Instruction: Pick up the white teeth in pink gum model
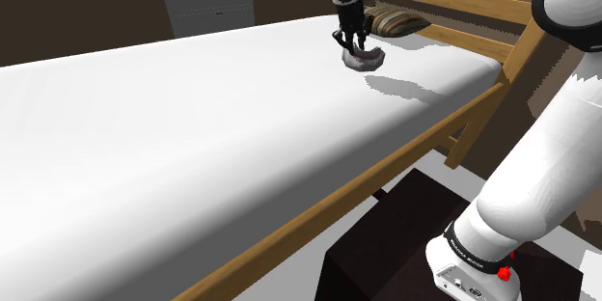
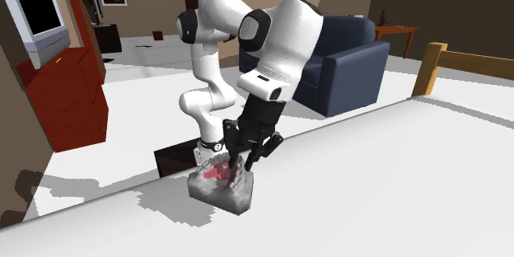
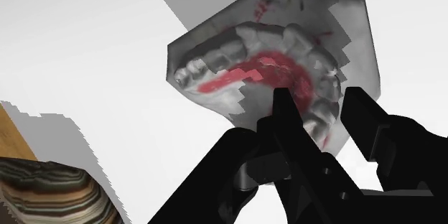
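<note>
The two black fingers (image 3: 285, 122) of the gripper (image 3: 322, 111) are seen drawn close together on one side of the teeth model (image 3: 251, 64), with a row of its pale teeth pinched between them and the pink-red gum left exposed inside the arch. The model is rendered as a grey-white block with a reddish centre, and it is gripped from above by the downward-pointing gripper (image 1: 353, 46). In the shoulder view the teeth model (image 1: 367, 59) is pictured over the far end of a bed's white mattress (image 1: 193, 135), and its shadow is cast apart from it on the sheet, so it appears to be raised off the surface. In the second exterior view it (image 2: 221, 183) is shown low over the mattress near the edge, and whether its base is wholly clear of the sheet cannot be told there. A brown striped cushion (image 1: 396, 22) is seen just beyond the model, against the wooden bed frame (image 1: 386, 169). The white arm (image 2: 280, 41) is bent over the bed from the dark stand (image 2: 175, 161) set beside it. Farther off, a white chest of drawers (image 1: 207, 5) is placed behind the bed, while a dark blue armchair (image 2: 350, 66), a red cabinet (image 2: 74, 107) and a wall screen (image 2: 37, 8) are shown behind the arm.
</note>
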`<state>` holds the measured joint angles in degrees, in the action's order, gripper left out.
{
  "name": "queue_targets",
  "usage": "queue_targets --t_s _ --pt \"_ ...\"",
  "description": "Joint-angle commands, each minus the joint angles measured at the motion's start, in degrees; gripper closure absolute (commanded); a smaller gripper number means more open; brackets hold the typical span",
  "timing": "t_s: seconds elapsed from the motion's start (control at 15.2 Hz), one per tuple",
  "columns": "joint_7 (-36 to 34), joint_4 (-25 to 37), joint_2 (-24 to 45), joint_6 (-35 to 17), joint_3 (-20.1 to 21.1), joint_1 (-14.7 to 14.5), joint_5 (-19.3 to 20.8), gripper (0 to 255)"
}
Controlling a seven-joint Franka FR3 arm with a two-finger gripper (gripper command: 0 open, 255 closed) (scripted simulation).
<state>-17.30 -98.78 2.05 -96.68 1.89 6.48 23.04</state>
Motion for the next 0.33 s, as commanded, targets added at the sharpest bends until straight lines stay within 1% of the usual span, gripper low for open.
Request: queue_targets --t_s 0.0,0.13,0.26 --pt "0.55 1.29 -0.14 1.28 -0.01 0.0 -0.05 255" --pt "1.07 2.92 -0.03 2.72 0.03 -0.05 -0.1 255" --pt "1.11 3.04 -0.02 2.83 0.04 -0.05 -0.11 255"
